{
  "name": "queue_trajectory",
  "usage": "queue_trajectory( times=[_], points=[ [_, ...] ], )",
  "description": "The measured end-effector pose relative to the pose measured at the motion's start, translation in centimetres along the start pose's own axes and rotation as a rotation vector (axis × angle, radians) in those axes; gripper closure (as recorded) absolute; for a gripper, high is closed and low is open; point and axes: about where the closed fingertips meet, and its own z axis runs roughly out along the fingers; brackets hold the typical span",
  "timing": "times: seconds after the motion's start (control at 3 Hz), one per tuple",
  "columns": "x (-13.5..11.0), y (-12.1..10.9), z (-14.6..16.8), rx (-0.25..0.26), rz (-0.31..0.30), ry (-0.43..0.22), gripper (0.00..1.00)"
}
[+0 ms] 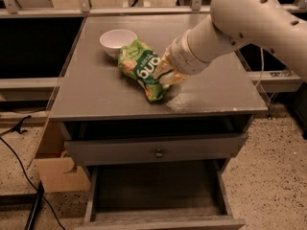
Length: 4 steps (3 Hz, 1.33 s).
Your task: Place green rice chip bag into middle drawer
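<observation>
My gripper (165,74) hung low over the grey cabinet top (91,97), a little toward 3 o'clock of its middle. My thick white arm (240,18) came down to it from 1 o'clock. The gripper was closed on the green rice chip bag (141,68), clamped onto the bag's edge at the 3 o'clock side.

The bag stretched away from my gripper toward 9 o'clock. It was tilted, with its long axis running from 11 o'clock down to 5 o'clock and its white lettering turned sideways. I could not tell whether its lower corner at 5 o'clock touched the cabinet top or was just clear of it.

A white bowl (117,41) stood upright on the cabinet top at 11 o'clock of the bag. It was just beside the bag's upper end, and I could not tell if the two touched.

The middle drawer (158,188) was pulled out and open, well apart from the bag at 6 o'clock of it and of my gripper, and lower than both. Its flat floor was bare. Between the cabinet top and that open drawer sat a grey drawer front with a small round knob (158,153).

On the speckled floor at 8 o'clock of the cabinet were a cardboard box (57,174) and a dark cable (19,162).
</observation>
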Motion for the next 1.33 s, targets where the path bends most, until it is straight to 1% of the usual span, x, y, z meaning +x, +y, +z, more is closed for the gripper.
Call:
queue_trajectory(
  times=[0.33,0.67,1.0,1.33],
  points=[
    [0.00,0.00,0.00,0.000,0.000,0.000,1.00],
    [0.00,0.00,0.00,0.000,0.000,0.000,1.00],
    [-0.01,0.00,0.01,0.000,0.000,0.000,0.81],
    [-0.01,0.00,0.01,0.000,0.000,0.000,0.57]
  ],
)
